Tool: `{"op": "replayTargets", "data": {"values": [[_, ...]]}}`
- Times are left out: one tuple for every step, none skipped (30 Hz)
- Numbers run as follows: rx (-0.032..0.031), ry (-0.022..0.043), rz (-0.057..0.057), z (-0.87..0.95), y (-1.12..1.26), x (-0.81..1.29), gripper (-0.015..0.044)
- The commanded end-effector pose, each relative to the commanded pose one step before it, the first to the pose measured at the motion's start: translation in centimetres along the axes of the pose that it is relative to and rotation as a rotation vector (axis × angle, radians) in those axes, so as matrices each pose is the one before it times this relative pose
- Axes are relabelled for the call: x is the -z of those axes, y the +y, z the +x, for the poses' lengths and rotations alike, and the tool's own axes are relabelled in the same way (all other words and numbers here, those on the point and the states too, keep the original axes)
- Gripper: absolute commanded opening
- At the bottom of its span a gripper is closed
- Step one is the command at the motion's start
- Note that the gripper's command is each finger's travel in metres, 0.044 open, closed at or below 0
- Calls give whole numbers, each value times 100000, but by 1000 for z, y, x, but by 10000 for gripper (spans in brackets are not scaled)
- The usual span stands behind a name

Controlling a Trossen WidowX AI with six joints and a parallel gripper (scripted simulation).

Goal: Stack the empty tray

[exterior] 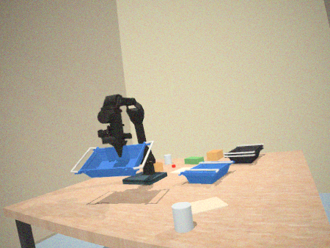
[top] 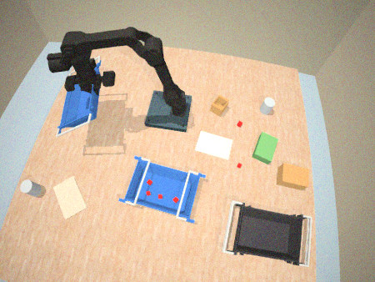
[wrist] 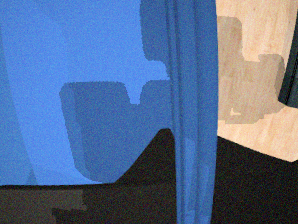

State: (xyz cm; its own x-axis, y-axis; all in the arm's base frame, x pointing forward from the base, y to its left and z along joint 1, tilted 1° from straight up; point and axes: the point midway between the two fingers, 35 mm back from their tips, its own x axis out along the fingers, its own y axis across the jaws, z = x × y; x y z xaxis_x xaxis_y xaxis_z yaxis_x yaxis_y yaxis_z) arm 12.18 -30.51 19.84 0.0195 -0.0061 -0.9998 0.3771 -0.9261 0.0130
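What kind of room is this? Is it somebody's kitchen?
Probably not a kitchen; more likely a robot practice bench. A black arm is bolted to a wooden table, its gripper holding up a blue tray, beside another tray of red blocks, with bare walls around.
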Motion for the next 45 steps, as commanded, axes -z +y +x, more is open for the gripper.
{"op": "replayTargets", "data": {"values": [[-1192, 197, -3526, -289, 116, 1216, 0], [4, 20, -1074, 1, -6, 393, 0], [4, 20, -1074, 1, -6, 393, 0], [4, 20, -1074, 1, -7, 393, 0], [4, 20, -1074, 1, -7, 393, 0], [4, 21, -1074, 1, -8, 393, 0], [3, 21, -1074, 1, -8, 393, 0], [3, 21, -1074, 1, -9, 392, 0], [3, 21, -1074, 1, -9, 392, 0], [3, 21, -1074, 1, -10, 392, 0], [3, 22, -1074, 1, -10, 392, 0], [3, 22, -1074, 1, -11, 392, 0], [3, 22, -1074, 1, -11, 392, 0], [3, 22, -1074, 1, -11, 392, 0], [3, 22, -1074, 1, -12, 392, 0], [3, 23, -1074, 1, -12, 392, 0], [2, 23, -1074, 1, -13, 392, 0], [2, 23, -1074, 1, -13, 392, 0], [2, 23, -1074, 0, -14, 392, 0], [2, 23, -1074, 0, -14, 391, 0], [2, 24, -1074, 0, -15, 391, 0], [2, 24, -1074, 0, -15, 391, 0], [2, 24, -1074, 0, -16, 391, 0], [2, 24, -1074, 0, -16, 391, 0], [2, 24, -1074, 0, -16, 391, 0], [2, 25, -1074, 0, -17, 391, 0], [1, 25, -1074, 0, -17, 391, 0], [1, 25, -1074, 0, -18, 391, 0], [1, 25, -1074, 0, -18, 391, 0], [1, 25, -1074, 0, -19, 391, 0], [1, 26, -1074, 0, -19, 390, 0], [1, 26, -1074, 0, -20, 390, 0], [1, 26, -1074, 0, -20, 390, 0], [1, 26, -1074, 0, -21, 390, 0], [1, 26, -1074, 0, -21, 390, 0], [1, 27, -1074, 0, -22, 390, 0], [1, 27, -1073, 0, -22, 390, 0], [1, 27, -1073, 0, -22, 390, 0], [0, 27, -1073, 0, -23, 390, 0], [0, 27, -1073, 0, -23, 390, 0], [0, 28, -1073, 0, -24, 390, 0], [0, 28, -1073, 0, -24, 389, 0], [0, 28, -1073, -1, -25, 389, 0], [0, 28, -1073, -1, -25, 389, 0], [0, 28, -1073, -1, -26, 389, 0]]}}
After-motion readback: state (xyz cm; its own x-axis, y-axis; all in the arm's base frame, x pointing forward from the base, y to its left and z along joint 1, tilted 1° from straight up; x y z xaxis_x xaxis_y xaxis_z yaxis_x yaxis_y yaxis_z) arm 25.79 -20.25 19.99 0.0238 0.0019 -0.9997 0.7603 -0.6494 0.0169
